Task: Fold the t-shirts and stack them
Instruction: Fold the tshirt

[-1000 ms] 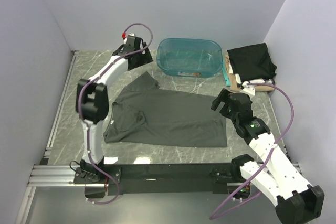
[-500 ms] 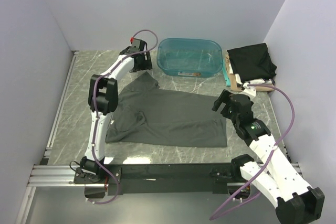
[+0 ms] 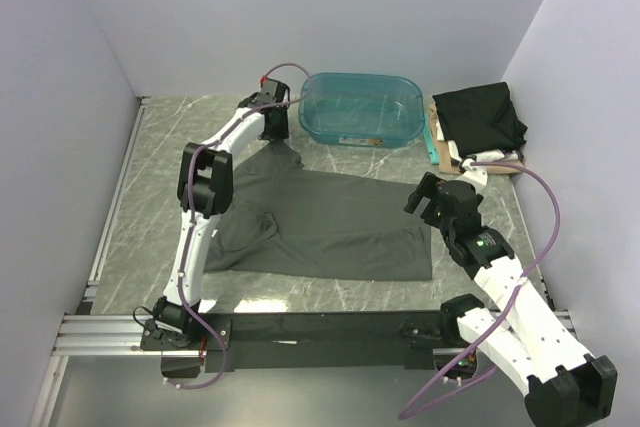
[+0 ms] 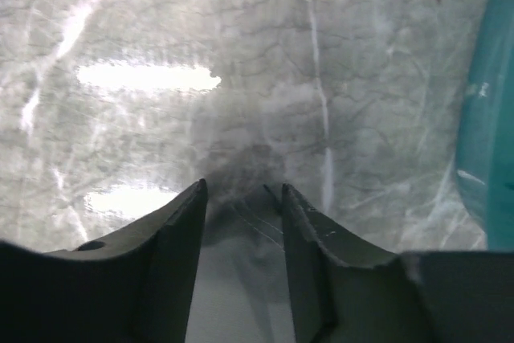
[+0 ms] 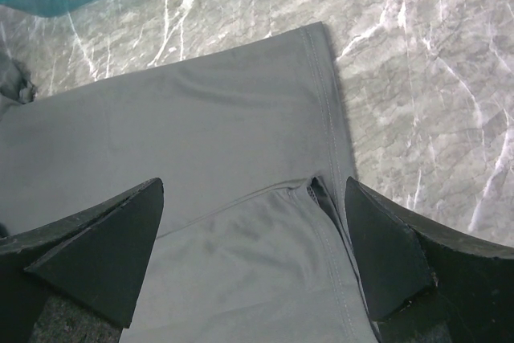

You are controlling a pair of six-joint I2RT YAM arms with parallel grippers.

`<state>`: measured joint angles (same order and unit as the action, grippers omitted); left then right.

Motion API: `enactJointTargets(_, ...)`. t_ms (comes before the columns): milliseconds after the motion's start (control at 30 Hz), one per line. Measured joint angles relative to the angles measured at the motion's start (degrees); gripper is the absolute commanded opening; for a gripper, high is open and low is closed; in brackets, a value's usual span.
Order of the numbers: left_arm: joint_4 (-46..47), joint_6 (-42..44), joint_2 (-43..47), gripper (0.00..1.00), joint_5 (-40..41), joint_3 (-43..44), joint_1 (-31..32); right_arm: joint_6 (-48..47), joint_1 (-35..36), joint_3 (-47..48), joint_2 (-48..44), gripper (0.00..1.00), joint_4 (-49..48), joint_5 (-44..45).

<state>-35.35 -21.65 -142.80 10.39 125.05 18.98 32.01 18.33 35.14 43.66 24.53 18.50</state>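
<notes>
A teal tub [image 3: 360,107] stands at the far side of the marble table [image 3: 150,157], and everything else lies around it. The grey t-shirt [image 3: 330,222] is spread flat on the near side of the tub, towards the arm bases. It is wider than the tub. One sleeve [image 3: 284,155] reaches up close to the tub's near left corner, and a rumpled fold sits in the end of the shirt further left of the tub. The left gripper [image 3: 276,133] is stretched out just beside the tub's left end, right over that sleeve. In the wrist view its fingers [image 4: 181,230] stand only part way apart, with a small dark peak of grey cloth [image 4: 241,218] between them. Whether they actually press on the cloth cannot be told. The tub's wall shows at the right edge of that view. The right gripper [image 3: 428,197] hangs on the near side of the tub's right end, above the grey shirt's right-hand edge. Its jaws are spread wide and hold nothing, and its own camera shows the stitched hem [image 5: 325,118] and a doubled corner of the shirt between the two fingers. A black t-shirt [image 3: 480,112] lies folded just to the right of the tub, on top of a small pile [image 3: 445,152] of paler things.
</notes>
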Motion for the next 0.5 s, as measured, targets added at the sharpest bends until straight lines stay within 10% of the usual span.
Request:
enactJointTargets(300,-0.1,0.9,-0.3,0.00,2.3,0.1,1.2,-0.1,0.0,0.0,0.0,1.00,-0.1,0.8)
enactJointTargets(500,1.7,1.3,0.4,0.00,2.8,-1.7,1.3,1.6,-0.2,0.0,0.6,1.00,-0.3,1.8)
